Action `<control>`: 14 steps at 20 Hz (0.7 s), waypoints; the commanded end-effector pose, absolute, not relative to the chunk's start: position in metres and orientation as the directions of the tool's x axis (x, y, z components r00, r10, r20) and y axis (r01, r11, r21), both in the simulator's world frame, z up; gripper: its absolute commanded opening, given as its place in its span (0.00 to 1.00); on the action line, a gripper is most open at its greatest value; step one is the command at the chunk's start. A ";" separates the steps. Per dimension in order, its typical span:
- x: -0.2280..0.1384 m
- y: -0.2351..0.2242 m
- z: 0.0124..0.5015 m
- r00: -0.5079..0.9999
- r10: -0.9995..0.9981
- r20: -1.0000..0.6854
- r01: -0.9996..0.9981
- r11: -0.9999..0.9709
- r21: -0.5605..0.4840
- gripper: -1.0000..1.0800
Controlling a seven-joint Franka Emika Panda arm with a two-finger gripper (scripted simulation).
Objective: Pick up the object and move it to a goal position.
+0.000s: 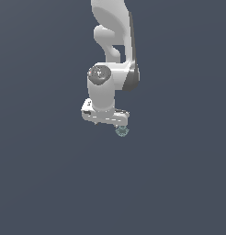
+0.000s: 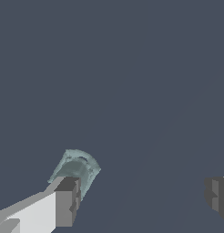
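From the exterior view I see the white arm (image 1: pixel 110 59) reaching down, its tool (image 1: pixel 115 123) low over the plain dark grey counter (image 1: pixel 41 183). The object (image 1: pixel 121 131), a tiny pale teal-grey lump, sits just under the tool's end toward the exterior view's right. In the wrist view my tool (image 2: pixel 143 198) is spread wide, holding nothing; the object (image 2: pixel 77 169) lies right at one dark fingertip (image 2: pixel 68 200), outside the gap, while the other fingertip (image 2: pixel 217 195) stands well apart.

A bare simulated test scene, not a real room: a flat, featureless slate-grey backdrop fills both views, with only a smooth white rendered robot arm (image 1: pixel 112 55) and the small teal-grey object present.
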State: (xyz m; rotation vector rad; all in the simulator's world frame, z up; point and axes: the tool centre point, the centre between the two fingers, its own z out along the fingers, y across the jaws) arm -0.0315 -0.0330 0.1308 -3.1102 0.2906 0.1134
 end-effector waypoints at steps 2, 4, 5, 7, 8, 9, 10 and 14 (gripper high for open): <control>-0.033 -0.026 0.127 0.973 -0.222 -0.069 -0.223 -0.975 -0.005 0.96; -0.035 -0.021 0.125 0.966 -0.250 -0.065 -0.251 -0.968 -0.003 0.96; -0.036 -0.018 0.124 0.962 -0.266 -0.063 -0.266 -0.964 -0.001 0.96; -0.038 -0.012 0.121 0.952 -0.299 -0.058 -0.300 -0.954 0.001 0.96; -0.039 -0.009 0.119 0.947 -0.318 -0.055 -0.318 -0.948 0.002 0.96; -0.040 -0.005 0.117 0.940 -0.337 -0.053 -0.337 -0.941 0.003 0.96; -0.041 -0.002 0.116 0.933 -0.356 -0.050 -0.356 -0.934 0.005 0.96; -0.046 0.012 0.109 0.902 -0.431 -0.038 -0.431 -0.902 0.007 0.96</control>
